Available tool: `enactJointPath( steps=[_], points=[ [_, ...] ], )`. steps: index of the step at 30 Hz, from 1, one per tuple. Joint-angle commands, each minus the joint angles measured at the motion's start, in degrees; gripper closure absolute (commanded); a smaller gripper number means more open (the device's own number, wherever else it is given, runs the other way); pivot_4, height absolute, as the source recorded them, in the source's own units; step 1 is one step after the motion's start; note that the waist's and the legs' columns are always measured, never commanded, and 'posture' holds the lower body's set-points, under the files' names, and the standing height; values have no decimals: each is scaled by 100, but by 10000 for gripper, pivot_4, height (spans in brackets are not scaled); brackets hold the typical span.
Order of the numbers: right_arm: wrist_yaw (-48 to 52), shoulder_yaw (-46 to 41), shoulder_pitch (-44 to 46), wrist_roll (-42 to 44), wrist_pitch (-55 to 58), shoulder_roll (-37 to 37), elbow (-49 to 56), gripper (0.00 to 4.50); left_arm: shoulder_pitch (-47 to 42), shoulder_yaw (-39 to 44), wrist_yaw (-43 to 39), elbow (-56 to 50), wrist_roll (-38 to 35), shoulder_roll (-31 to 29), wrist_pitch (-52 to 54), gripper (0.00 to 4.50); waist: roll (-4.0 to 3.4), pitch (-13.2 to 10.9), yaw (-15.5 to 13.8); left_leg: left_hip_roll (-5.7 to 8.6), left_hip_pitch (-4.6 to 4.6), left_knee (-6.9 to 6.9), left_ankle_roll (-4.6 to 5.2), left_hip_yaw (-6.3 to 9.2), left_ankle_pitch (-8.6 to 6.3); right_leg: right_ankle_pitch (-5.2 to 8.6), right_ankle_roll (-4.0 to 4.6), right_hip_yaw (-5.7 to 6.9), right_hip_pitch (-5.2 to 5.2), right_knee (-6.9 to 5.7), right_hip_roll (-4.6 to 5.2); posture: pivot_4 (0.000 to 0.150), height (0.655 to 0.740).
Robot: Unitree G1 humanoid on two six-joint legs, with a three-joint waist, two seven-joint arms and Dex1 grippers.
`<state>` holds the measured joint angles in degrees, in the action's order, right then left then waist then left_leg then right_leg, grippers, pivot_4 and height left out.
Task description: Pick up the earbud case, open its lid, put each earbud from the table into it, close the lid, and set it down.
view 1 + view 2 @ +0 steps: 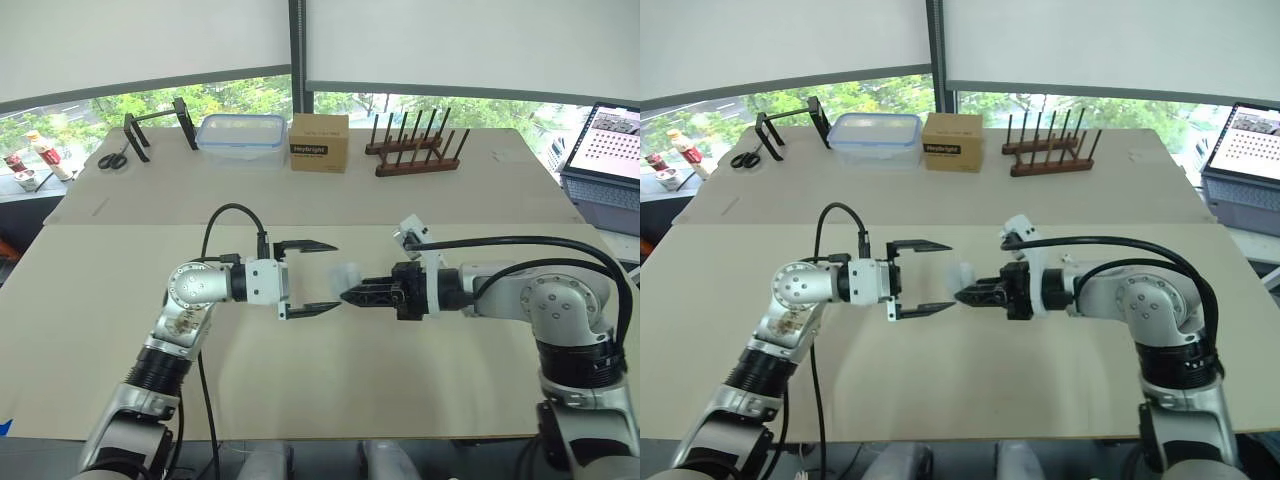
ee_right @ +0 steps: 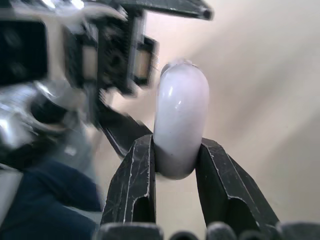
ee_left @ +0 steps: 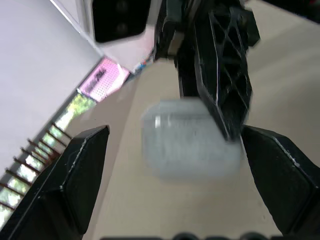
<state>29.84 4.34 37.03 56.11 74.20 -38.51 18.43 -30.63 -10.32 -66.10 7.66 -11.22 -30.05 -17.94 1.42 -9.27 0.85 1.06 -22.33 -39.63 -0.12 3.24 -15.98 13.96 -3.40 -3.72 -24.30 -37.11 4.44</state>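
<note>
Left eye view, frame ctr: 1 earbud case (image 1: 347, 274), white, held above the surface (image 1: 330, 390) by right tool (image 1: 348, 294), clamped on one end of it. Left tool (image 1: 337, 276) has fingers wide apart, one each side of the case. 2 tools total. Top of frame: 1 clear tub (image 1: 241, 138), 1 cardboard box (image 1: 319, 142), 1 wooden rack (image 1: 417, 150). Case's gripped end is hidden btwn right fingers; lid seam hard to make out.

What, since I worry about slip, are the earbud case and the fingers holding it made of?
The small white rounded earbud case looks like smooth glossy plastic: soft highlights on its curved shell. The black fingers of the right gripper look like hard matte plastic, possibly metal, with fine scuffs.
</note>
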Motion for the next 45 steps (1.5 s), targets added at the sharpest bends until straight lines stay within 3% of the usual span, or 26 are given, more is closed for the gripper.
enactJointPath(
  steps=[1,5,9,25,28,34,35,41,43,45],
  points=[
    [898,1057,188,-1544,-1409,-865,430,37721,-57,-145,-321,-311,-163,-413,1487,0,-4,-3,19,0,0,-1,1,-5,-1,1,-1,2,1,2,-1,1500,7400],
    [1638,1992,466,-2974,-2690,-1451,617,37721,-265,-386,-302,-723,-58,-541,2732,0,-8,-6,46,0,-3,-5,4,-13,-2,3,-5,2,-2,3,-1,1500,7400],
    [2036,2307,533,-3666,-3232,-1496,651,37721,-528,-602,-126,-873,161,-354,3158,0,-6,-7,20,-1,-7,-9,4,-15,-2,3,-5,4,-1,4,-2,1500,7400],
    [2780,2280,469,-4476,-3353,-1158,689,37721,-1021,-1014,-267,-874,282,111,3327,0,-6,-7,-8,1,-9,-14,4,-10,-2,3,-4,3,0,2,0,1500,7400],
    [2832,2260,469,-4523,-3341,-1109,701,37721,-1030,-1015,-294,-866,250,156,3382,8058,-6,-7,-13,1,-9,-15,4,-9,-2,3,-4,3,0,2,1,1500,7400],
    [2899,2229,499,-4588,-3347,-1016,730,37721,-996,-1116,-367,-921,301,152,3458,36990,-6,-7,-8,1,-8,-15,4,-9,-2,3,-3,3,-1,1,0,1500,7400],
    [2913,2221,502,-4609,-3355,-997,733,37722,-994,-1118,-339,-922,321,168,3473,39486,-6,-7,-9,1,-9,-15,4,-10,-2,3,-3,3,-1,1,0,1500,7400],
    [2925,2111,513,-4598,-3236,-917,780,37722,-901,-1090,-269,-998,361,149,3551,39429,-6,-7,-10,1,-8,-16,4,-9,-2,2,-3,3,-1,1,0,1500,7400],
    [3005,2003,480,-4534,-3216,-1005,804,27176,-826,-1009,-225,-1015,325,116,3615,39429,-6,-7,-9,1,-8,-15,4,-9,-2,3,-3,3,-1,0,0,1500,7400],
    [3078,1896,403,-4548,-3270,-1170,846,20381,-725,-897,-201,-1001,235,80,3661,39429,-6,-7,-11,1,-8,-15,4,-7,-2,3,-3,2,-1,0,0,1500,7400]
  ],
)
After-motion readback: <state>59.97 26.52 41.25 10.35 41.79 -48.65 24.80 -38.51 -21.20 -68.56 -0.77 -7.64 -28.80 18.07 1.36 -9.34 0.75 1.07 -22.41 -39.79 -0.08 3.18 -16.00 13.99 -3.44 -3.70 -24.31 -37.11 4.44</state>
